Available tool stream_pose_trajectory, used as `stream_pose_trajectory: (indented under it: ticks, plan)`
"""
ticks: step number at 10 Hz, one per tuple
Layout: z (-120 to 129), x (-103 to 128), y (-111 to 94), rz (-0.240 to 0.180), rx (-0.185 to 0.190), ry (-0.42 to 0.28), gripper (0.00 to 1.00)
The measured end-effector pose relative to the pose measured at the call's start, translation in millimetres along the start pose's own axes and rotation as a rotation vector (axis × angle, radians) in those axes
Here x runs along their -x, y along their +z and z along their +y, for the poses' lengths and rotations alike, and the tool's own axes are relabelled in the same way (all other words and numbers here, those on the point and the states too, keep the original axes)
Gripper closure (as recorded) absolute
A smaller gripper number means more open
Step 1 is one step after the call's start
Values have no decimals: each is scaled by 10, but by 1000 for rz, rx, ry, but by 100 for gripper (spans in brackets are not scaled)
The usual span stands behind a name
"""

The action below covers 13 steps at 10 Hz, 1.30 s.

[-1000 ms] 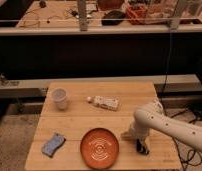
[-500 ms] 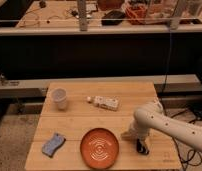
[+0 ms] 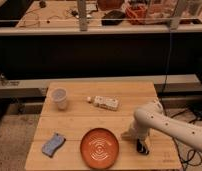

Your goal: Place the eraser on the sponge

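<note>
Eraser: small block lying on the wooden surface, near the front right, just right of the orange plate and apart from it. Gripper points down right over the eraser, at the end of the white arm that reaches in from the right. Jaws stand wide apart, low around the block; cannot tell whether they touch it, and it does not look lifted. Sponge: blue-grey wavy pad, flat at the front left, well apart from the eraser, with the plate between them. Plate lies flat, its ringed face bare. Pale cup stands upright at the back left, mouth up; its inside cannot be made out. Cream-white piece lies near the middle back, with a small white ball just beside its left end.
</note>
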Motion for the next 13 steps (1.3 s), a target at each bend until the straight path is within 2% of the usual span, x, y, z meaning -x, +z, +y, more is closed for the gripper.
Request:
stream_pose_trajectory:
  ticks: [7, 8, 11, 13]
  plan:
    - [-2, -7, 25, -2, -1, -2, 20]
    - [-11, -13, 23, -1, -1, 0, 24]
    - [-148, -139, -58, 7, -5, 7, 59]
    - [-132, -127, -44, 6, -2, 13, 76]
